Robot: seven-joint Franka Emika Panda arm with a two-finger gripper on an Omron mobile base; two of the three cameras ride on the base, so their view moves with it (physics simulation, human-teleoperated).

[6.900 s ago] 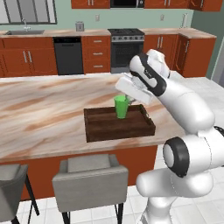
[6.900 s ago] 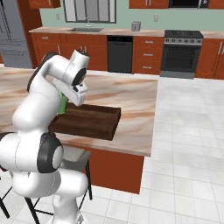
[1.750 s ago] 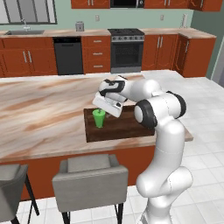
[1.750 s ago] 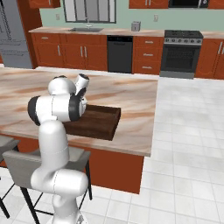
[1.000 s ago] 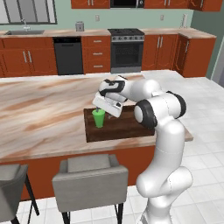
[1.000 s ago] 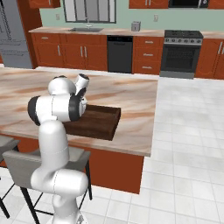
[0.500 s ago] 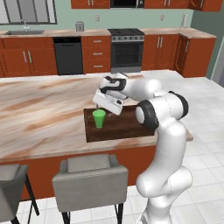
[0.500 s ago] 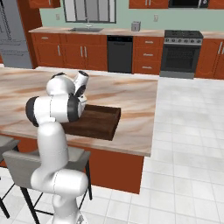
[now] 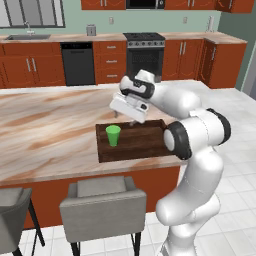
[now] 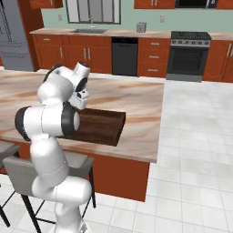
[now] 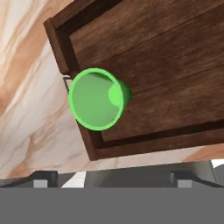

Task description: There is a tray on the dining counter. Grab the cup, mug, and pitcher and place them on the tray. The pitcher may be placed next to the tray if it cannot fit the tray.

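The green cup stands upright in the left end of the dark wooden tray, which lies on the marbled dining counter. My gripper hangs open just above and to the right of the cup, touching nothing. Looking down in the hand view, the cup sits in the tray's corner, and the fingertips stand wide apart at the bottom. In the right base view my arm hides the cup, and the tray shows beside the gripper. The mug and pitcher are out of view.
A grey chair stands at the counter's near side below the tray, with another further left. Wooden cabinets, a dishwasher and a stove line the back wall. Tiled floor lies to the right of the counter.
Over the last second the open gripper has lifted a little up and away from the cup. The cup stays on the tray; several seconds ago it hung in the gripper above it.
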